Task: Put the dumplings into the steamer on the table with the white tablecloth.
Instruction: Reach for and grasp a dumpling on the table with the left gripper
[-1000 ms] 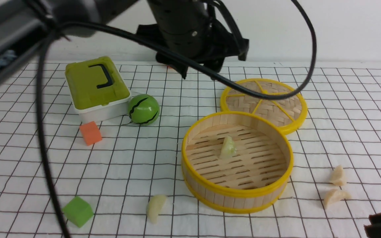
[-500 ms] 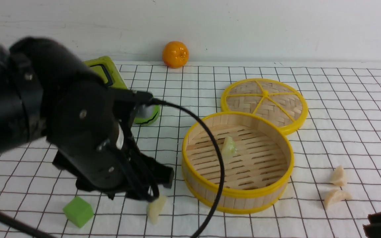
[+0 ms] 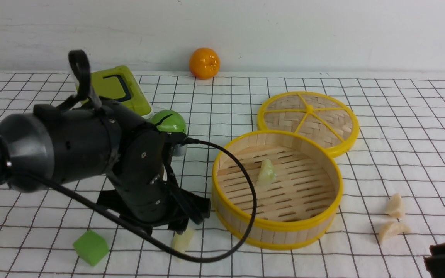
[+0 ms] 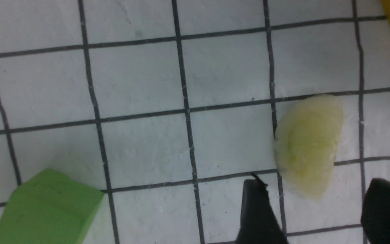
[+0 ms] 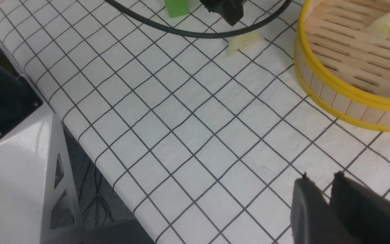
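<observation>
From the front, the left gripper (image 3: 185, 227) hangs low over a pale dumpling (image 3: 182, 242) on the white tablecloth (image 3: 400, 127), just beside the steamer (image 3: 276, 227). The arm hides its jaws there. A greenish dumpling (image 3: 267, 172) lies inside the steamer, and two cream dumplings (image 3: 395, 205) lie on the cloth to its right.

The left wrist view shows the fingers (image 4: 259, 210) spread, with the pale dumpling's (image 4: 308, 145) end between them. Neither finger plainly touches it. A green block (image 4: 46, 206) lies near.

The right wrist view shows the right gripper (image 5: 321, 179) nearly pressed together and empty, above the cloth.
</observation>
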